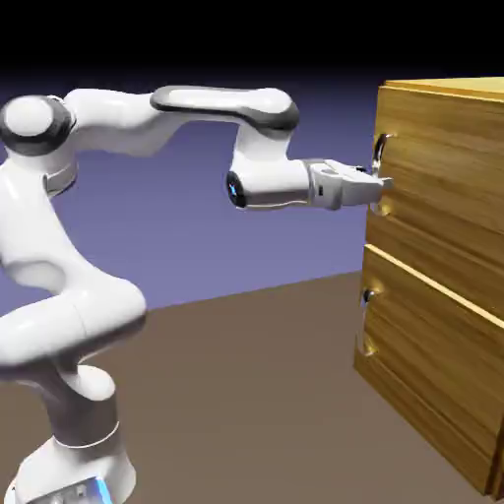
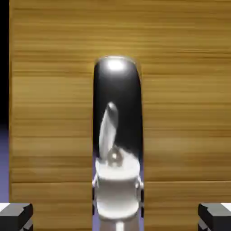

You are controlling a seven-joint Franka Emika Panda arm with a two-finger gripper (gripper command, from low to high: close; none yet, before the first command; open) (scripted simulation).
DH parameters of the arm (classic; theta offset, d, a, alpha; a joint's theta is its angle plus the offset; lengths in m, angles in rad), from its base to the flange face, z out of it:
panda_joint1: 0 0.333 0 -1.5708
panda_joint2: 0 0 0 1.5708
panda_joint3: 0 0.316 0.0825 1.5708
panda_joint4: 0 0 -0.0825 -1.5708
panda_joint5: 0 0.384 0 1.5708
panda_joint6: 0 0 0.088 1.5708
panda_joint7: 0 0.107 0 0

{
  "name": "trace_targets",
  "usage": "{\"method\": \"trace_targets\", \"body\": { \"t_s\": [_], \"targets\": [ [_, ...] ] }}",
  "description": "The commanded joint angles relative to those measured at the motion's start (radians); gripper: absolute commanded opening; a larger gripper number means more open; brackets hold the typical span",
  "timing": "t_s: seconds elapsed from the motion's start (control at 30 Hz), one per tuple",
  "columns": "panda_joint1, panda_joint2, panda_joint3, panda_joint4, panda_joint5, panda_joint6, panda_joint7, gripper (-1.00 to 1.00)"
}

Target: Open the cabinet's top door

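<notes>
Here, the white jointed robot arm (image 1: 108, 197) is rising from the lower left of the exterior view and reaching level toward the right, where the large boxy golden-brown wood-grain cabinet (image 1: 443, 285) is filling the right edge of the frame and standing on the brown floor (image 1: 246, 394). The grey pincer (image 1: 379, 183) is pointing straight at the cabinet's front, right at the slim curved silver handle (image 1: 380, 150) of the flat golden wood-grain top door (image 1: 433, 162), which is occupying the upper right of the frame and lying flush with the cabinet body. Whether the tips are touching the handle cannot be told from this view. Below it, the lower front panel (image 1: 423, 335) is sitting in the middle right with its own small silver handle (image 1: 368, 295).

In the hand view, wood grain is filling nearly the whole frame. The silver handle (image 2: 116, 135) is showing large in the centre, running from well above the middle of the frame down to the bottom edge. The two small grey fingertips (image 2: 16, 215) are sitting in the lower left and lower right corners, spread well apart, with the handle between them and clear gaps on either side, so they are pinching nothing.
</notes>
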Motion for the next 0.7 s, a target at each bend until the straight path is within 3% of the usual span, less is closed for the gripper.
{"method": "trace_targets", "body": {
  "t_s": [0.0,0.67],
  "targets": [
    [0.000,0.000,0.000,0.000,0.000,0.000,0.000,-1.00],
    [0.725,0.291,-0.633,-0.180,-0.014,-0.045,-0.451,-1.00]
  ]
}}
